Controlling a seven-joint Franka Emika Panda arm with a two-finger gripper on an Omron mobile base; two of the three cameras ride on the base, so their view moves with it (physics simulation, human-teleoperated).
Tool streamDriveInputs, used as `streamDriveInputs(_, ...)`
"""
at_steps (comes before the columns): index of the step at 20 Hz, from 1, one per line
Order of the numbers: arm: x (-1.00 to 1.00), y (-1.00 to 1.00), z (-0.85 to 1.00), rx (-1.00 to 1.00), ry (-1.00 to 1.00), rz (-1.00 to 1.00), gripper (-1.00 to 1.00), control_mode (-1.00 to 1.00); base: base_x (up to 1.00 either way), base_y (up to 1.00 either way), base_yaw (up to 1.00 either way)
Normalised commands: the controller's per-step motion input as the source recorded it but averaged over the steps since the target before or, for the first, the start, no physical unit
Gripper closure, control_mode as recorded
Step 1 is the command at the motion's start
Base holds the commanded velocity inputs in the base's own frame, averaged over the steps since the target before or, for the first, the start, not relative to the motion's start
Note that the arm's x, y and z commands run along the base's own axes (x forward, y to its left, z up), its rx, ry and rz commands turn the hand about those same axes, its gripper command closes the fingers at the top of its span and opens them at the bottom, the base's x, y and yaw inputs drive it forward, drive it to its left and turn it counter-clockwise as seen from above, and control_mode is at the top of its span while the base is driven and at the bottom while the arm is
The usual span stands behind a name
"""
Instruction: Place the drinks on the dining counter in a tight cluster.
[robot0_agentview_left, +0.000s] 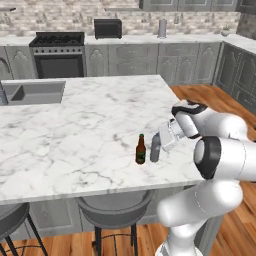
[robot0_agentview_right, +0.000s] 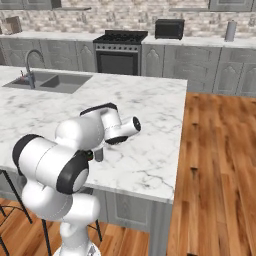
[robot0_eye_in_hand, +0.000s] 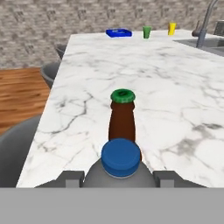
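Note:
A slim dark brown beer bottle (robot0_agentview_left: 140, 149) with a green cap stands near the front right edge of the dining counter (robot0_agentview_left: 75, 125). Right beside it, on its right, is the small grey-blue bottle (robot0_agentview_left: 155, 148), its base at the marble. My gripper (robot0_agentview_left: 163, 141) is shut on this bottle from the right. In the hand view the blue-capped grey bottle (robot0_eye_in_hand: 120, 158) sits between my fingertips (robot0_eye_in_hand: 72, 178), with the beer bottle (robot0_eye_in_hand: 122, 122) just beyond it, almost touching. In the right base view my arm hides all but the grey bottle's lower part (robot0_agentview_right: 99, 155).
The sink (robot0_agentview_left: 35, 92) and faucet (robot0_agentview_right: 31, 67) lie at the counter's far left. A blue tray (robot0_eye_in_hand: 118, 32), a green cup (robot0_eye_in_hand: 147, 32) and a yellow cup (robot0_eye_in_hand: 172, 28) stand at the counter's far end. Stools (robot0_agentview_left: 115, 207) are tucked under the front edge.

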Motion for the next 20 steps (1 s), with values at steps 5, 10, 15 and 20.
streamDriveInputs(5, 0.19, -0.01, 0.00, -0.02, 0.00, 0.00, 1.00, -1.00, 0.00, 0.00, 0.00)
streamDriveInputs(10, 0.01, 0.00, -0.08, 0.00, 0.00, 0.00, 1.00, -1.00, 0.00, 0.00, 0.00)
streamDriveInputs(15, 0.00, 0.00, -0.28, 0.00, 0.00, 0.00, 1.00, -1.00, 0.00, 0.00, 0.00)
streamDriveInputs(20, 0.00, 0.00, -0.05, 0.00, 0.00, 0.00, 1.00, -1.00, 0.00, 0.00, 0.00)
